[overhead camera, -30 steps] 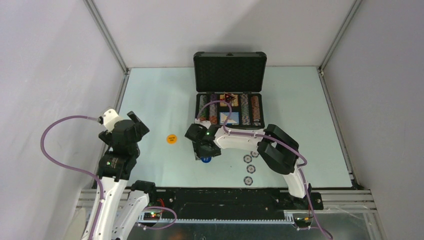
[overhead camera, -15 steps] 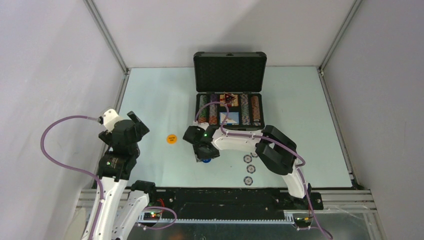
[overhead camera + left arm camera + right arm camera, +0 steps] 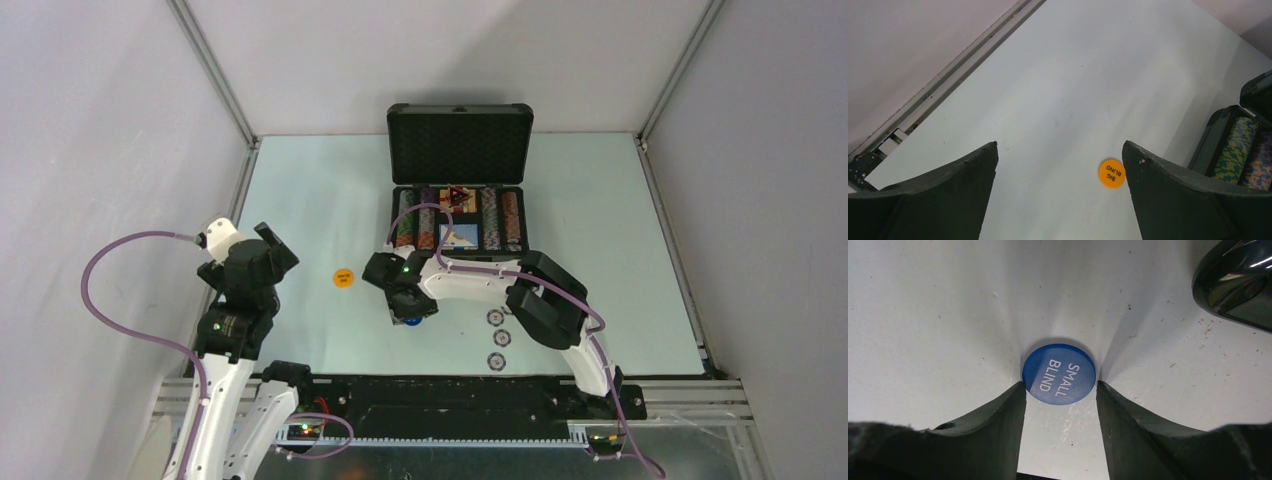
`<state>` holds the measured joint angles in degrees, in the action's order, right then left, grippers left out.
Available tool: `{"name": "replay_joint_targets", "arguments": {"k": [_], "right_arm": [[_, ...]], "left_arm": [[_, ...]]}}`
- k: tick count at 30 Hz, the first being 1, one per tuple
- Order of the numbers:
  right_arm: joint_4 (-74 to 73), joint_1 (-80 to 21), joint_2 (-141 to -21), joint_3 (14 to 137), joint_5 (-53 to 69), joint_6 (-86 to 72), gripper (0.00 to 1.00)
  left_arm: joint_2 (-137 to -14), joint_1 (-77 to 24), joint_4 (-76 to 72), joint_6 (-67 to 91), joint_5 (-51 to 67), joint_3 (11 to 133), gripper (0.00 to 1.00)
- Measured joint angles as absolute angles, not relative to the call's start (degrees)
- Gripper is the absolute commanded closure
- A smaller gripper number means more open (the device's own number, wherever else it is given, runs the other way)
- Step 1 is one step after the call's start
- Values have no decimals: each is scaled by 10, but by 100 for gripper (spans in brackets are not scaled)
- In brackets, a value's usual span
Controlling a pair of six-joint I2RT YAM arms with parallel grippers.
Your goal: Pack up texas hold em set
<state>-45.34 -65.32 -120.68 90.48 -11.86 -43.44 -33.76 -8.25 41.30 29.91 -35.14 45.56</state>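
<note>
On table (image 3: 948, 300), blue button (image 3: 1058, 373) within right hand (image 3: 1060, 386)

Briefcase (image 3: 459, 150) open far centre; right pincer (image 3: 407, 313) over blue button (image 3: 414, 321); orange button (image 3: 343, 278) leftward; four chips (image 3: 495, 317) loose.

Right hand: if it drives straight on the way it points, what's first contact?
The blue SMALL BLIND button, lying flat on the table between the fingers of the right hand. The tips look near table level too, so the table could come as soon; depth unclear.
</note>
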Motion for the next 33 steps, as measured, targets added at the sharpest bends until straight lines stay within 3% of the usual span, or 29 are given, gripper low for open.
{"name": "replay_joint_targets", "arguments": {"k": [11,25,33], "right_arm": [[-450,-653,-1207,906,-119,-432,37],[-453,-650,-1209,906,-121,-428,51],[-449,-651,-1209,907,-128,-426,52]], "left_arm": [[-338,-83,413,299,-351,456,2],[-338,-83,413,299,-351,456,2],[-338,-83,413,299,-351,456,2]]}}
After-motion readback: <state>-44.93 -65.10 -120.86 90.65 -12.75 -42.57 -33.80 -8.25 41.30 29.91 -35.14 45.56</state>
